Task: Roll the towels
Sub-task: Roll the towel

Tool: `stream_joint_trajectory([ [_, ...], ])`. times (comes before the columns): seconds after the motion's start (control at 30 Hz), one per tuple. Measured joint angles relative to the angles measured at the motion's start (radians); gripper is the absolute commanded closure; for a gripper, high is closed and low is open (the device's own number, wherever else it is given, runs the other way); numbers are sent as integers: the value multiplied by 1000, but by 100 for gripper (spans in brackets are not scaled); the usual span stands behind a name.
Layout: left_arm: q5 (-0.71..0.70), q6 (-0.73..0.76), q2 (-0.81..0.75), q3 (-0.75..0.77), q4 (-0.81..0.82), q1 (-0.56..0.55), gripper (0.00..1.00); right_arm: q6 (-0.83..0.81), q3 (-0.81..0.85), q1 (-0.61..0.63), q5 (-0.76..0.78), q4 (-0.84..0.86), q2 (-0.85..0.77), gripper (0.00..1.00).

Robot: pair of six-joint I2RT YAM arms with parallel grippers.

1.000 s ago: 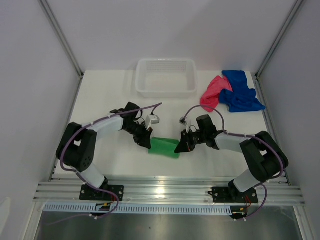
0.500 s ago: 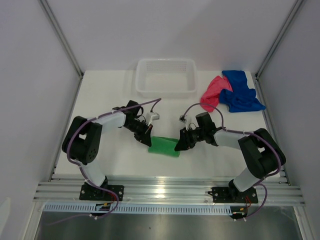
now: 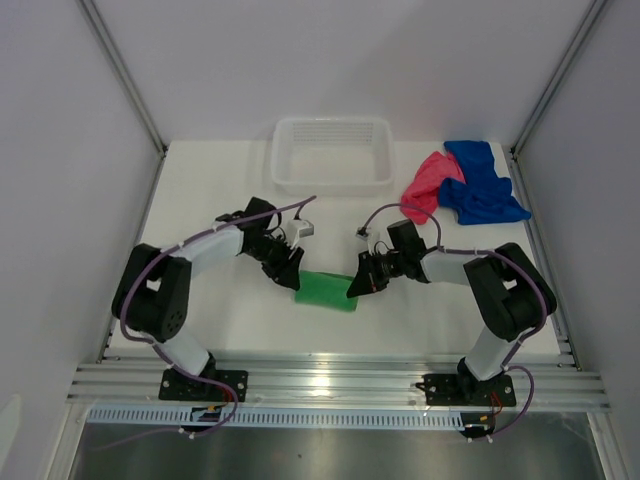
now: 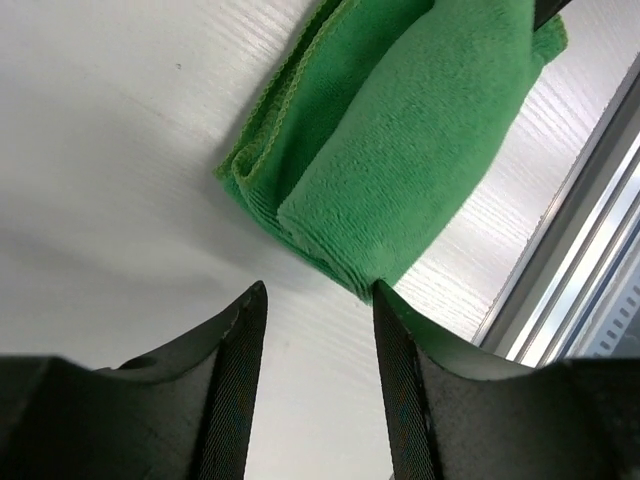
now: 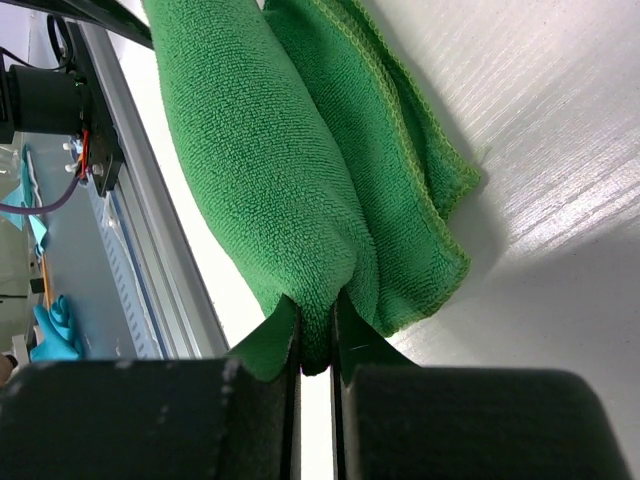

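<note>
The green towel [image 3: 326,292] lies partly rolled on the table near the front edge, between the two grippers. My right gripper [image 3: 355,285] is shut on the right end of its roll [image 5: 270,190]. My left gripper [image 3: 288,275] is open and empty, its fingertips just off the roll's left end [image 4: 400,160]. The pink-red towel [image 3: 424,185] and the royal blue towel [image 3: 480,183] lie crumpled together at the back right, away from both grippers.
A white slotted plastic basket [image 3: 332,180] stands at the back middle of the table. The metal rail [image 3: 340,383] runs along the front edge, close to the green towel. Grey walls close in both sides.
My left gripper has drawn back a little from the green towel's left end. The right gripper stays clamped on the right end and has shifted slightly up-left with it.
</note>
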Motion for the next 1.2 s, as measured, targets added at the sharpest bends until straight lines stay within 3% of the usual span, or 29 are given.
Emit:
stream_joint_trajectory([
  [0.23, -58, 66, -186, -8, -20, -1, 42, 3, 37, -8, -12, -39, 24, 100],
  [0.4, -78, 90, -230, 26, -33, -21, 43, 11, 62, -8, -7, -57, 32, 100],
  [0.57, -107, 99, -227, 29, -11, -143, 42, 14, 89, -10, -8, -90, 48, 100],
  [0.73, -147, 97, -103, 112, 3, -251, 46, 14, 100, -12, -12, -103, 60, 90],
  [0.83, -185, 89, 20, 172, 27, -244, 48, 15, 100, -13, -13, -104, 60, 78],
  [0.97, -212, 61, 120, 196, 21, -232, 54, 19, 103, -13, -10, -106, 60, 70],
  [1.2, -229, 11, 177, 250, -2, -229, 63, 52, 126, -21, 51, -133, 55, 65],
])
